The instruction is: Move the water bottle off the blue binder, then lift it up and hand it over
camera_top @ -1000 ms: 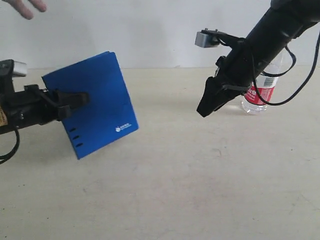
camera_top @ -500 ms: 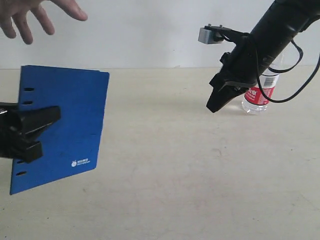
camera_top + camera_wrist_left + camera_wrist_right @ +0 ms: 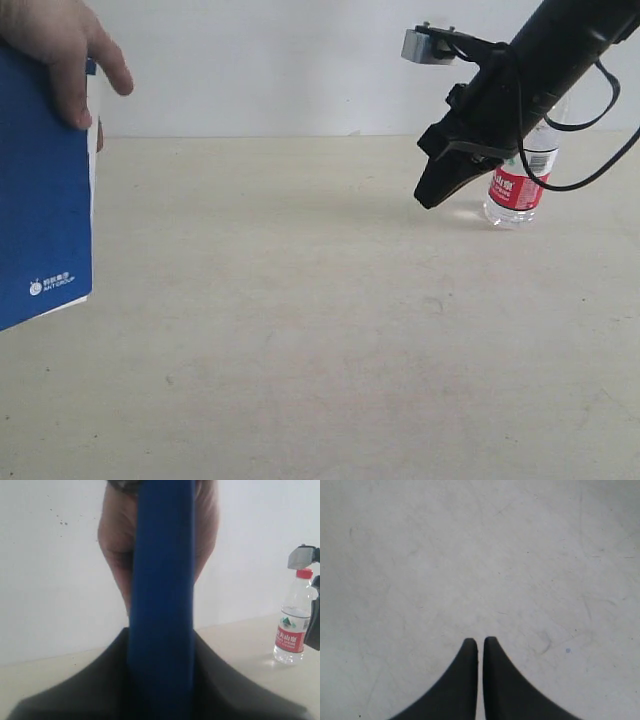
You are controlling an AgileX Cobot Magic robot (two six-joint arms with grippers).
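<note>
The blue binder (image 3: pixel 40 190) hangs upright at the far left of the exterior view, its white logo low on the cover. In the left wrist view the blue binder (image 3: pixel 162 595) shows edge-on, with my left gripper (image 3: pixel 161 635) shut on it, a black jaw tight against each side. A person's hand (image 3: pixel 60 45) grips its top edge. The water bottle (image 3: pixel 517 180) stands upright on the table at the far right, partly behind my right arm; the left wrist view also shows the water bottle (image 3: pixel 292 625). My right gripper (image 3: pixel 433 195) hangs shut and empty just left of the bottle, above the table.
The beige table (image 3: pixel 320 330) lies under everything, with a white wall behind it. The person's hand (image 3: pixel 112 545) wraps round the binder's upper end. My right gripper (image 3: pixel 480 640) looks down on bare scuffed tabletop.
The binder has swung left and upward to the frame's edge, and my left arm has left the exterior view. The hand has come down and gripped the binder's top. My right gripper rose slightly.
</note>
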